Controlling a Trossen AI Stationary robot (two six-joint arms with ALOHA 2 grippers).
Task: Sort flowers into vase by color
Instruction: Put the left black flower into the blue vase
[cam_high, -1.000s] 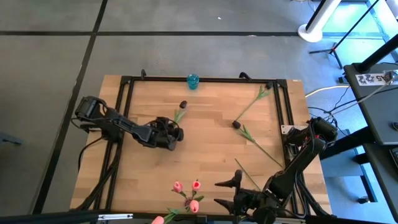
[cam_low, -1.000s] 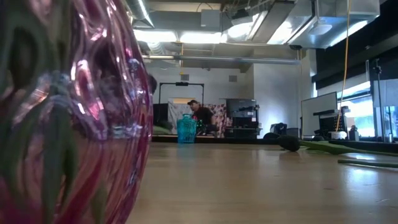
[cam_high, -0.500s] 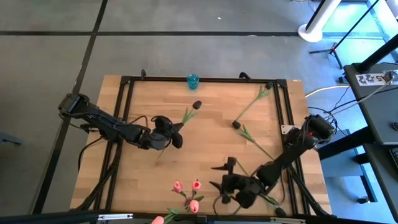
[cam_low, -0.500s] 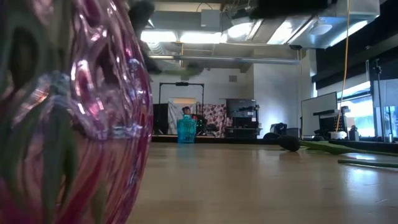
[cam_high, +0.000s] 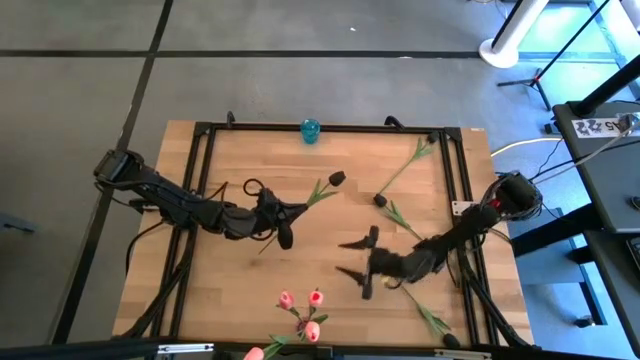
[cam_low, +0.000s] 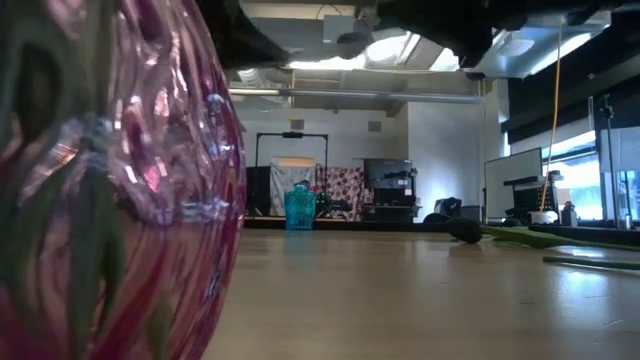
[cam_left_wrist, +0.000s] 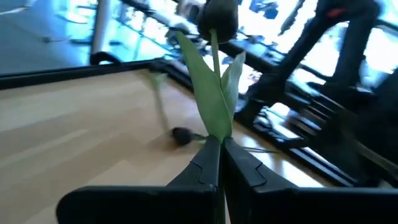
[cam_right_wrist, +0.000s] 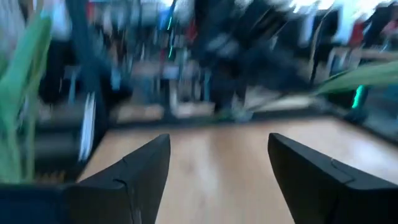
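Left gripper (cam_high: 283, 212) is clamped on a dark-headed flower (cam_high: 336, 178); your right gripper (cam_high: 356, 259) hangs spread apart over mid-table.

Your left arm reaches in from the table's left edge, its fingers (cam_left_wrist: 205, 167) pinched together on the green stem just below the leaves, with the near-black head (cam_left_wrist: 217, 17) raised and pointing toward the far right. Far of it, at the table's back rail, stands a small teal vase (cam_high: 310, 129). At the near edge, pink flowers (cam_high: 300, 312) stand in a pink glass vase (cam_low: 110, 180). Right of centre, your right gripper holds nothing, its two fingers (cam_right_wrist: 134, 171) wide. Just beyond it lies another dark-headed flower (cam_high: 381, 200), with a long green stem (cam_high: 405, 165) running toward the near right corner.
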